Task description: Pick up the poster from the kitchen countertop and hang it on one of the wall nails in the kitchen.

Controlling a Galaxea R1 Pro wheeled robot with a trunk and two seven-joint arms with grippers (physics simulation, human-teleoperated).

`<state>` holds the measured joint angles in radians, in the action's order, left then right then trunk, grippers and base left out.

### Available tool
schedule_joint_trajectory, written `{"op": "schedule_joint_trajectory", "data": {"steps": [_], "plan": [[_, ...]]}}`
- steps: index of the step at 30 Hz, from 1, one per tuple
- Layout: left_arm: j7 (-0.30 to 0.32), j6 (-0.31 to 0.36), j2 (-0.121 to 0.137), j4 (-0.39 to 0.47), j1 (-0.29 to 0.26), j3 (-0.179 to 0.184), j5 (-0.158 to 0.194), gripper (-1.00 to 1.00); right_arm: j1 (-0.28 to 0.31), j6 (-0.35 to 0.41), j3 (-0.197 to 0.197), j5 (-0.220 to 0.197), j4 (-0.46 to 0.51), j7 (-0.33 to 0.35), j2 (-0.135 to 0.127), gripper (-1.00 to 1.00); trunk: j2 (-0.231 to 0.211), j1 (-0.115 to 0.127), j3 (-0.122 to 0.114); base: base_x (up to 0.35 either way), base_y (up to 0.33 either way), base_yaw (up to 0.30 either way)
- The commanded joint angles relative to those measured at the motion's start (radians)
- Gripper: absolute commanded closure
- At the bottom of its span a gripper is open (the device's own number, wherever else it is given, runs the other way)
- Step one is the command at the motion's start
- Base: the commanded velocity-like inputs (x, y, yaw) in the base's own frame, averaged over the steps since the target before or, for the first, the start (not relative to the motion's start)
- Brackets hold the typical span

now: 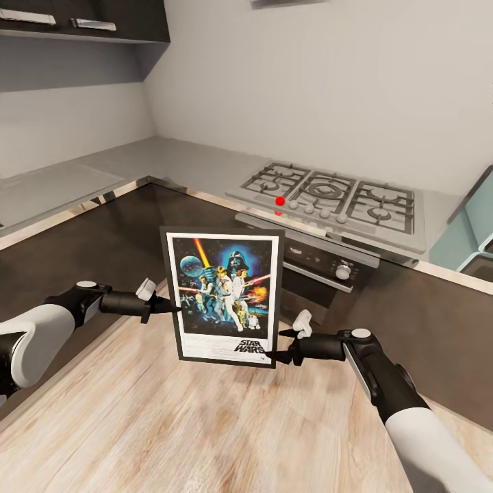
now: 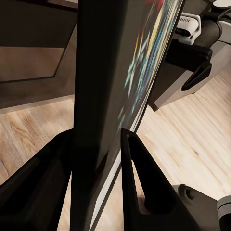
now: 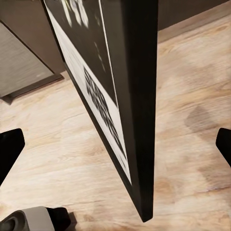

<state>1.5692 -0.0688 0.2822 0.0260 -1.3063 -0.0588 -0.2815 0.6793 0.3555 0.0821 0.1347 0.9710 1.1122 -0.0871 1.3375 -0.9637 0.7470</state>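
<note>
The framed Star Wars poster (image 1: 224, 294) hangs upright in the air above the wood floor, in front of the cabinets. My left gripper (image 1: 171, 308) is shut on the middle of its left edge. In the left wrist view both dark fingers (image 2: 139, 178) press against the poster (image 2: 110, 72) from either side. My right gripper (image 1: 275, 344) sits at the poster's lower right edge and is open. In the right wrist view its fingertips (image 3: 12, 144) stand far apart, clear of the poster (image 3: 130, 96). The glossy grey kitchen countertop (image 1: 171, 161) runs behind in an L.
A gas hob (image 1: 329, 195) with a red knob (image 1: 280, 200) is set in the countertop, with an oven (image 1: 322, 270) below it. Dark upper cabinets (image 1: 82, 20) hang at the far left. Pale wood floor (image 1: 171, 424) lies under both arms. Grey walls rise behind the counter.
</note>
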Motion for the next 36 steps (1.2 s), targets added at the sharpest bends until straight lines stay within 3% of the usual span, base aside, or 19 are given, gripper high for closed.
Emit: {"op": "schedule_joint_trajectory", "data": {"steps": [1, 3, 4, 16, 17, 36], "plan": [[0.002, -0.008, 0.0, 0.0, -0.001, -0.009, -0.007, 1.0, 0.0, 0.009, 0.001, 0.002, 0.002, 0.003, 0.0, -1.0, 0.0, 0.0, 0.001, 0.0, 0.0, 0.0], [0.002, -0.008, 0.0, 0.0, -0.001, -0.009, -0.007, 1.0, 0.0, 0.009, 0.001, 0.002, 0.002, 0.003, 0.0, -1.0, 0.0, 0.0, 0.001, 0.0, 0.0, 0.0], [0.002, -0.008, 0.0, 0.0, -0.001, -0.009, -0.007, 1.0, 0.0, 0.008, 0.001, 0.002, 0.002, 0.003, 0.0, 1.0, 0.0, 0.0, 0.001, 0.0, 0.0, 0.0], [0.002, -0.007, 0.001, 0.0, -0.001, -0.009, -0.007, 1.0, 0.0, 0.008, 0.001, 0.001, 0.005, 0.003, 0.0, 1.0, 0.0, 0.0, 0.001, 0.0, 0.0, 0.0], [0.002, -0.007, 0.001, 0.0, -0.001, -0.009, -0.007, -1.0, 0.0, 0.008, 0.001, 0.001, 0.005, 0.003, 0.0, 1.0, 0.0, 0.0, 0.001, 0.0, 0.0, 0.0], [0.002, -0.005, 0.012, 0.001, -0.001, -0.01, -0.009, -1.0, 0.0, 0.008, 0.001, 0.002, 0.008, 0.003, 0.0, 1.0, 0.0, 0.0, 0.001, 0.0, 0.0, 0.0]]}}
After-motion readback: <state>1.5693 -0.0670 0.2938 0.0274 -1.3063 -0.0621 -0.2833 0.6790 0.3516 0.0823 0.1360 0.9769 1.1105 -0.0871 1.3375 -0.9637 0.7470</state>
